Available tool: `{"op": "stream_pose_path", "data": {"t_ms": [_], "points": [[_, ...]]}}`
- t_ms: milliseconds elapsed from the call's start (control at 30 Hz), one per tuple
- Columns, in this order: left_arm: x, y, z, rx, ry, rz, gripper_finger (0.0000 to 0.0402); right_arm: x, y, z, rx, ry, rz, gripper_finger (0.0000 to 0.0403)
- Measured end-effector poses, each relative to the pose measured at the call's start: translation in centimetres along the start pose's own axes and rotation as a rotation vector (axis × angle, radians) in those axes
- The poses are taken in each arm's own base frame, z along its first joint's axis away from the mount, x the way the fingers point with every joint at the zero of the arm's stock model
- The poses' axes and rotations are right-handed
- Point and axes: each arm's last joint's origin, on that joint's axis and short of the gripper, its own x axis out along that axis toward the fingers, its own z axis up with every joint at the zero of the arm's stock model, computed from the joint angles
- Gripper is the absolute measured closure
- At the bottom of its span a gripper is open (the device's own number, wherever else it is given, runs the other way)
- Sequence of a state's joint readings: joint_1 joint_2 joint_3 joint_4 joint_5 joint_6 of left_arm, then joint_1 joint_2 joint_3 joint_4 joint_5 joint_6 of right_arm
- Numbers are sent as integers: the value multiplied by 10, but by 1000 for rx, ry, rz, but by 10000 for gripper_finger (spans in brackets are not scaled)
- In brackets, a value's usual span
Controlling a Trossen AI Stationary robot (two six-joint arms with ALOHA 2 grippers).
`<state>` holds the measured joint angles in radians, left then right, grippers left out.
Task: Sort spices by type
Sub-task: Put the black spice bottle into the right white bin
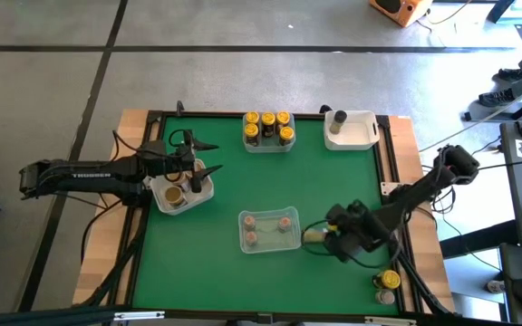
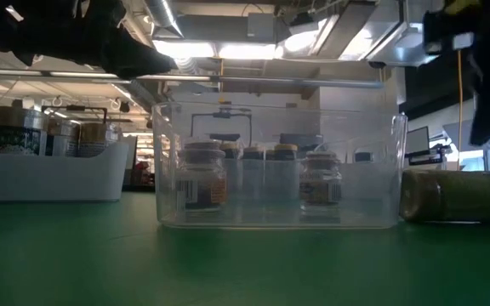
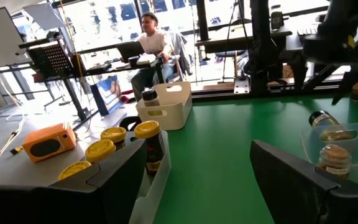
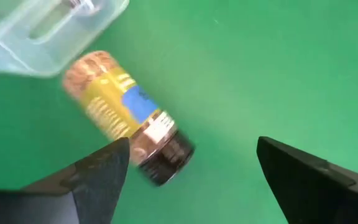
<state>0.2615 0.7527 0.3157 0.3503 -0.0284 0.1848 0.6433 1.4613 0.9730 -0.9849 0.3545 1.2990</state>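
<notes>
Green felt carries a toppled cork-lidded, yellow-labelled spice jar (image 4: 126, 134) just beside the clear central plastic tub (image 1: 269, 230), ahead of the right gripper (image 1: 332, 237), whose jaws stand apart, empty. That tub holds three jars. Left gripper (image 1: 194, 169), jaws apart, hovers over a white tub (image 1: 202, 192) left of it; bare felt surrounds the clear tub except for the toppled jar.

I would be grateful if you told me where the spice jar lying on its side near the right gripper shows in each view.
High view: the lying jar is on the green mat, just right of the clear tub.
Low view: at the right edge, right of that tub.
Left wrist view: cannot tell; it is not clearly in it.
Right wrist view: centre-left, ahead of the open right gripper.
Shared landmark: the clear tub.
</notes>
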Motion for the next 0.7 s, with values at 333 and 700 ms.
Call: {"op": "stream_pose_path", "data": {"t_ms": [333, 700], "points": [[0, 0, 1, -1, -6, 1, 116, 38, 17, 9, -244, 199, 43, 52], [0, 0, 1, -4, -10, 2, 116, 62, 29, 6, -516, 125, 5, 52]]}}
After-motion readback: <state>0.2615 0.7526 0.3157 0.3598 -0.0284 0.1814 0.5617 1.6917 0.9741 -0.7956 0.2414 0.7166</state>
